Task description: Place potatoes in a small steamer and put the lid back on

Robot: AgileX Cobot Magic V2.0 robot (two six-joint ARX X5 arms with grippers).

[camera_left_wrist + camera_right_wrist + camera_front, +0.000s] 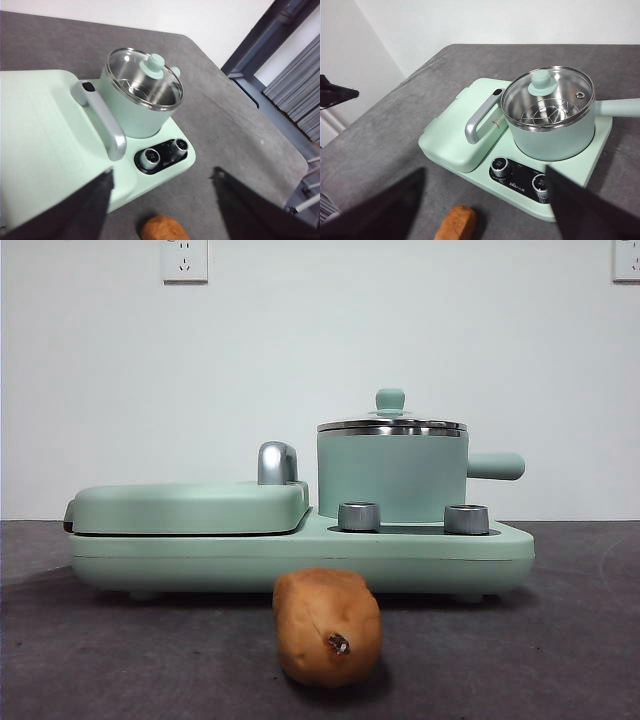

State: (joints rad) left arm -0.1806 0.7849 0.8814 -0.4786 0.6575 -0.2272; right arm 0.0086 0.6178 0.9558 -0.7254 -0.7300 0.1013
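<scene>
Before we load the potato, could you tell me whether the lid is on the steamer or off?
On. The glass lid sits level on the steamer's steel rim, knob up. The potato still lies on the table in front.

left tool (162, 200) jaws apart, right tool (485, 205) likewise

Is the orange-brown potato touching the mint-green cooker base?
Apart. In the right wrist view, grey table shows between the orange-brown potato and the mint-green cooker base.
</scene>
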